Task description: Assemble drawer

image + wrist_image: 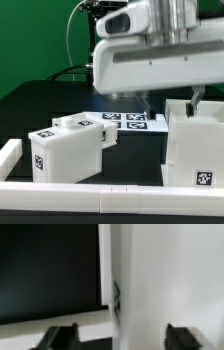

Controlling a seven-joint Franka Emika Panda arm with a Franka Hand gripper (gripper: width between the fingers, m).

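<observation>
- A low white border rail (10,150) runs along the exterior view's left edge. A second rail (100,190) runs along the near side of the black tabletop (40,100).
- Left of the middle stand the two smaller trays of the drawer. The front tray (65,152) is a white box with a black-and-white tag on its near face.
- The rear tray (85,124) is just behind the front tray and partly hidden by it. I cannot tell if the two touch.
- In the middle, further back, the marker board (128,120) lies flat on the tabletop. It is between the trays and the large shell.
- Above the marker board hangs the white body of the arm (150,50), which fills the upper part of the exterior view.
- The gripper (172,100) is down at the upper edge of the shell, on the side that faces the marker board.
- At the exterior view's right stands the large shell (195,150). It is upright on the tabletop, well apart from the trays, with one small tag low on its near face.
- In the wrist view the two dark fingers (60,338) are wide apart. A white wall of the shell runs between them.
- One finger has a visible gap to this wall. The view is too blurred to tell if the other finger touches it.
</observation>
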